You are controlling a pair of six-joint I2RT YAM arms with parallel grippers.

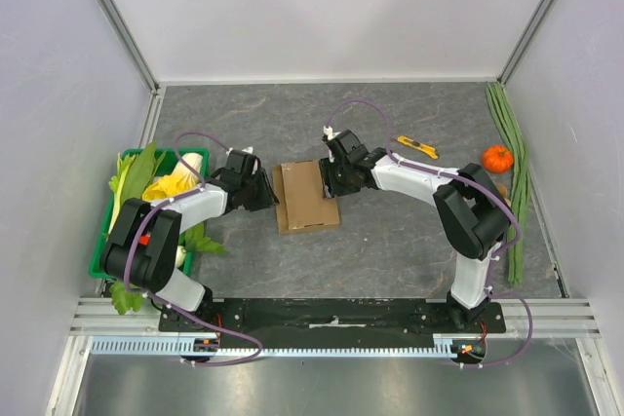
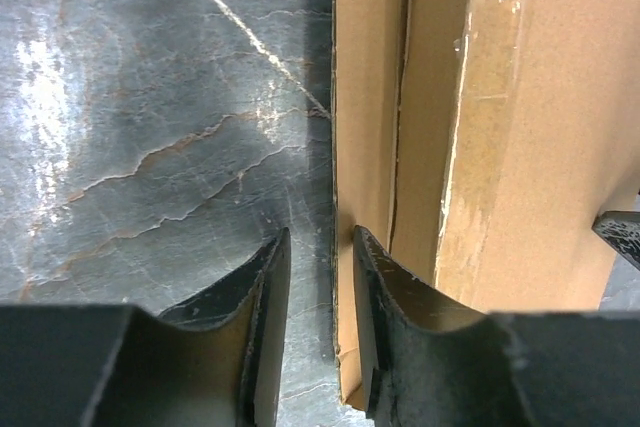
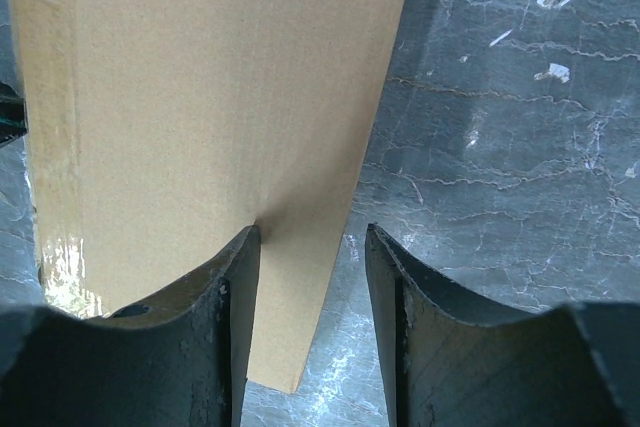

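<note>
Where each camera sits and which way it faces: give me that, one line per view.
Top external: fixed above and behind the arms, looking down on the table; both arms show, with the left hand and right hand flanking the cardboard box.
Left wrist: on the left arm's wrist, looking down past its own fingers at the box's edge and the table.
Right wrist: on the right arm's wrist, looking down past its own fingers at the box's edge and the table.
Shared: all three views see the box and the table.

The left arm [image 1: 195, 204] and right arm [image 1: 419, 177] reach inward — jaws slightly parted.
</note>
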